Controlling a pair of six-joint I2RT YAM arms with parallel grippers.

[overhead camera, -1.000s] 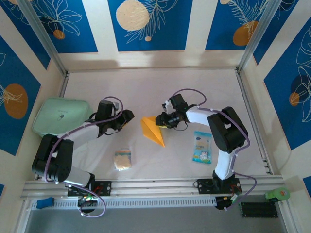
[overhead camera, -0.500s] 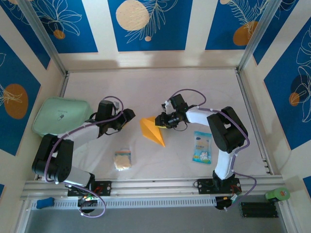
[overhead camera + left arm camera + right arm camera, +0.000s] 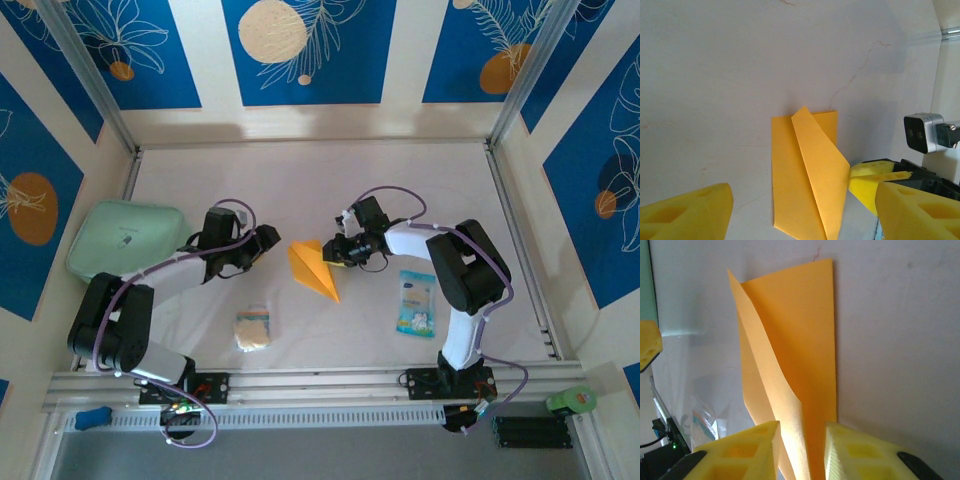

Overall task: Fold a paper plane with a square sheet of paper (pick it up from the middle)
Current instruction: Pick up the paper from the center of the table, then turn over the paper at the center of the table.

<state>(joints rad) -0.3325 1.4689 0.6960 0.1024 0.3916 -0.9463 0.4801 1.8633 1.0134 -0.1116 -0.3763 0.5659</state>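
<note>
Right wrist cam: right gripper straddles the raised flap of the square sheet of paper, gap narrow; pinched or not, can't tell. Top cam: left gripper hovers raised, just left of the sheet, wide open, empty.

Bright, even, diffuse light; bench shadows faint and short. Top view sharp. Wrist views: foam fingers at 6 o'clock soft-blurred, right wrist view dimmer toward 9 o'clock.
</note>
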